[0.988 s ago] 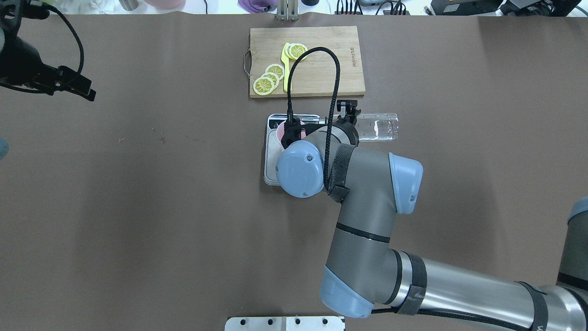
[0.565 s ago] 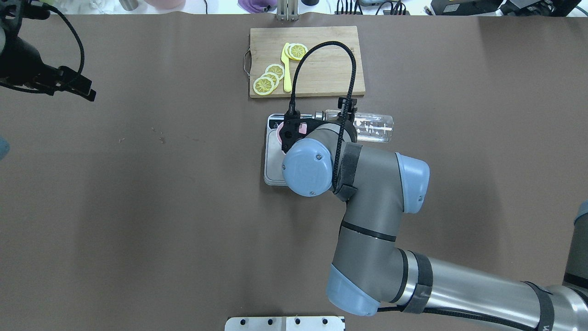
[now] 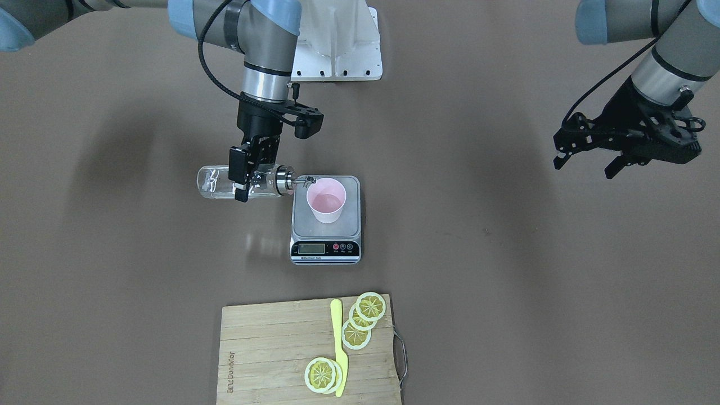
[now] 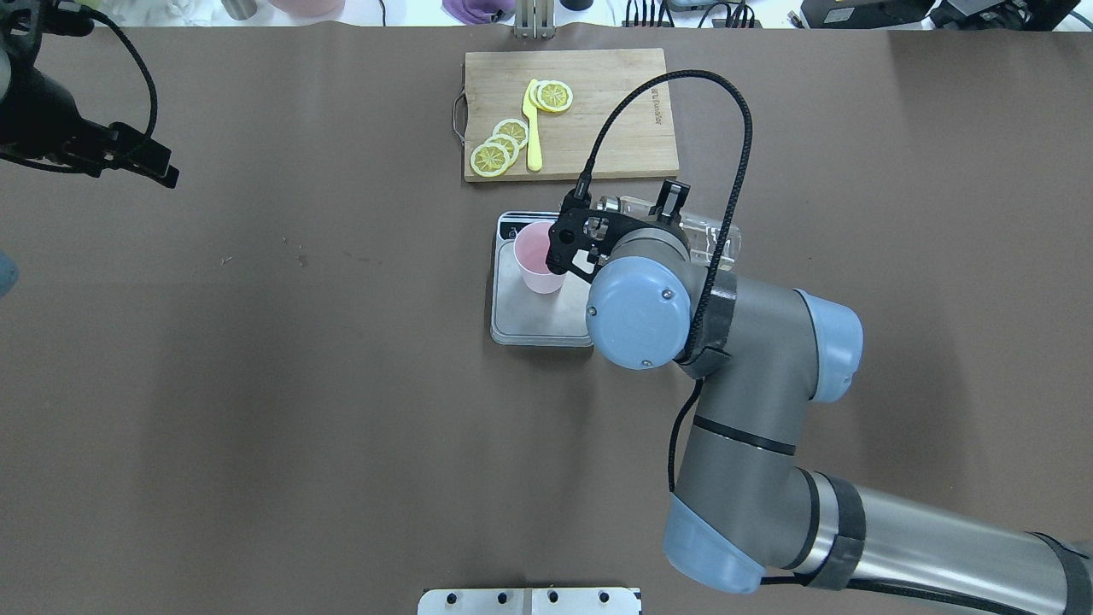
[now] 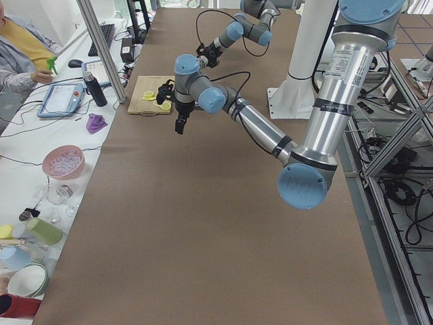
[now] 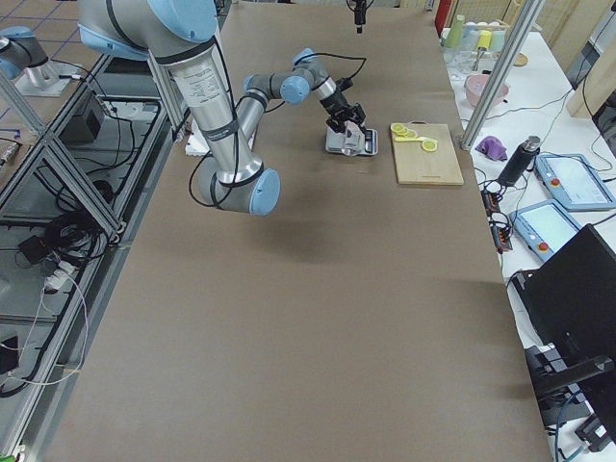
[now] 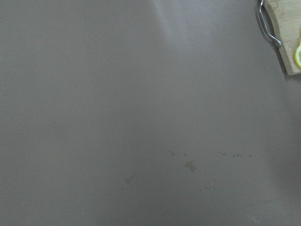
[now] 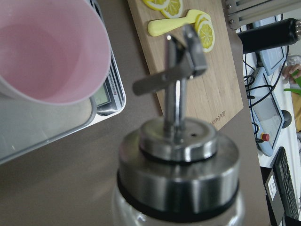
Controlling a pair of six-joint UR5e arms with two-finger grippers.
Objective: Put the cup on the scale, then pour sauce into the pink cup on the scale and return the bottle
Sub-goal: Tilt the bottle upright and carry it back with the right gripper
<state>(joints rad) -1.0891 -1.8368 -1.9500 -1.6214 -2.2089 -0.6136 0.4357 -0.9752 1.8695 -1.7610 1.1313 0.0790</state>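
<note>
The pink cup (image 3: 326,200) (image 4: 536,256) stands upright on the steel scale (image 3: 304,226) (image 4: 531,318). My right gripper (image 3: 247,181) is shut on the clear glass bottle (image 3: 216,183) (image 4: 716,236), which lies roughly level in the air just beside the scale. Its metal spout (image 3: 301,180) (image 8: 175,82) is clear of the cup's rim (image 8: 101,70). I cannot make out the sauce in the glass or in the cup. My left gripper (image 3: 584,167) (image 4: 158,166) hangs open and empty far off at the table's left side.
A wooden cutting board (image 3: 264,349) (image 4: 615,128) with lemon slices (image 3: 368,306) and a yellow knife (image 3: 338,349) lies just beyond the scale. Bowls, bottles and tablets sit on the side table (image 5: 40,203), where a person (image 5: 20,47) is seated.
My right wrist has swung to the view's right, off the cup, which now shows fully. The bottle stays gripped beside the scale. The left arm has not moved.
</note>
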